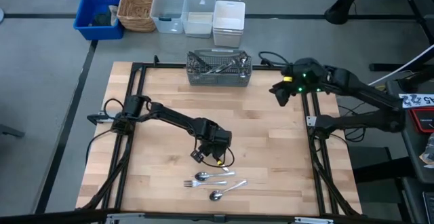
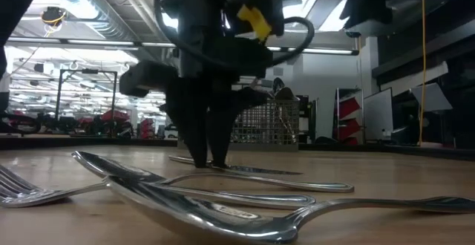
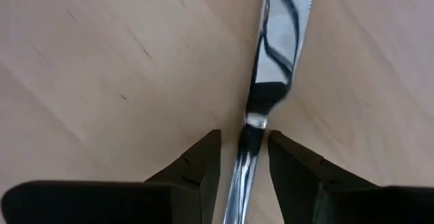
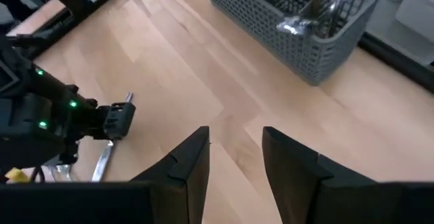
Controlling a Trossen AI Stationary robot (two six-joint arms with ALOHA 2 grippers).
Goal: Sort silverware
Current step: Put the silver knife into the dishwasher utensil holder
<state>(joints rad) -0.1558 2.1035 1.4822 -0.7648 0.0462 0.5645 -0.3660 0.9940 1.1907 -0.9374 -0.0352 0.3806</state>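
The left gripper (image 1: 218,157) is down at the wooden surface (image 1: 163,95), near its front edge. In the left wrist view its two fingers (image 3: 203,166) stand one on each side of a knife (image 3: 261,108) that lies flat on the wood, with a small gap showing on both sides of the handle, so the fingers are apart and straddle the knife without clamping it. In the low view the fingertips (image 2: 200,152) reach the surface partway along the knife (image 2: 245,168).

Just in front of that gripper lie three more pieces, close together: a spoon (image 1: 209,176), a fork (image 1: 203,183) beside it and a second spoon (image 1: 226,191) nearest the front edge. The low view shows them large in the foreground, resting on the wood.

More silverware (image 1: 220,64) is piled in the grey basket (image 1: 219,79), which stands at the far edge of the surface, well apart from the pieces in front.

The right gripper (image 1: 279,92) hangs above the far right corner, near the basket, with its fingers (image 4: 193,159) apart and nothing between them.
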